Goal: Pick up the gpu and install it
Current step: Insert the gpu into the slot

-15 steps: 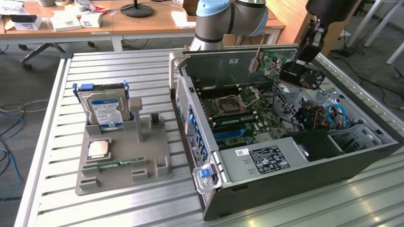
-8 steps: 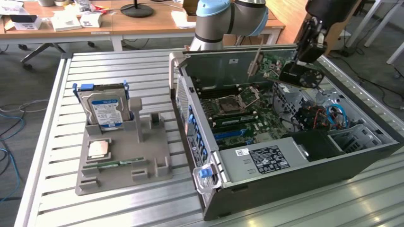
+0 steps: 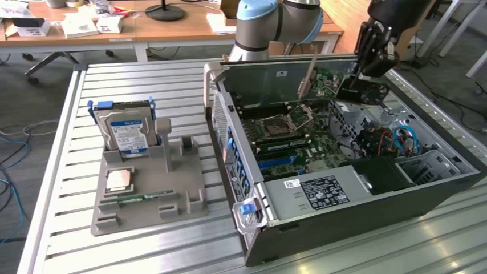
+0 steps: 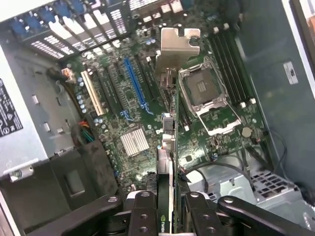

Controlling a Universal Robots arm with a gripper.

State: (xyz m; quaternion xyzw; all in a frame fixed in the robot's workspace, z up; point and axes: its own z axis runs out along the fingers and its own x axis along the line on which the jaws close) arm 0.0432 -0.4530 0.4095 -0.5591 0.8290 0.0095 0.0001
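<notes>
Gripper (image 4: 170, 219) pinched on the gpu (image 4: 166, 162), card edge-on, silver bracket leading, hanging over the motherboard (image 4: 113, 123) inside the open case (image 3: 365, 211); I judge it light, stiff and fragile, best held by its bare edges.

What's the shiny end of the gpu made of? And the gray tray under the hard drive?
The gpu has a bracket that looks like bare metal: silvery and shiny. The tray is probably matte plastic: dull gray, molded slots.

Black gpu (image 4: 168, 142), edge-on above motherboard (image 4: 123, 113)
</notes>
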